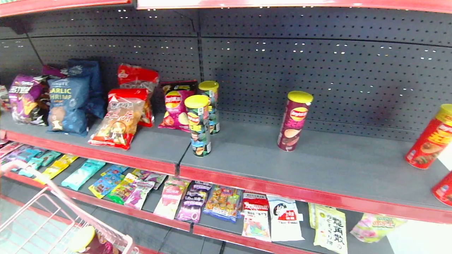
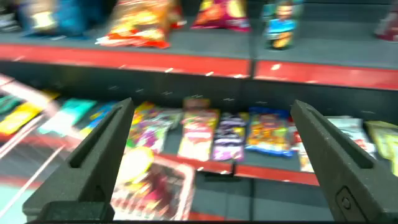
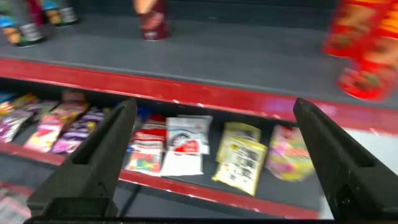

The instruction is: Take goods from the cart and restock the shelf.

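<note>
Evidently our left end effector [image 2: 211, 106] and right end effector [image 3: 214, 102] are spread open and empty, ready to grasp; the yellow-lidded can [image 1: 83, 240] lies in the pink cart [image 1: 106, 229], below the half-bare shelf [image 1: 317, 165].

I am logging shelf [image 1: 317, 165] showing grey, lip running red; pegboard [image 1: 317, 60] showing dark grey, dotted with holes; can [image 1: 293, 123] wearing maroon, yellow lid; cart [image 1: 63, 208] showing pink wire; my left fingers [image 2: 93, 162] showing black.
</note>
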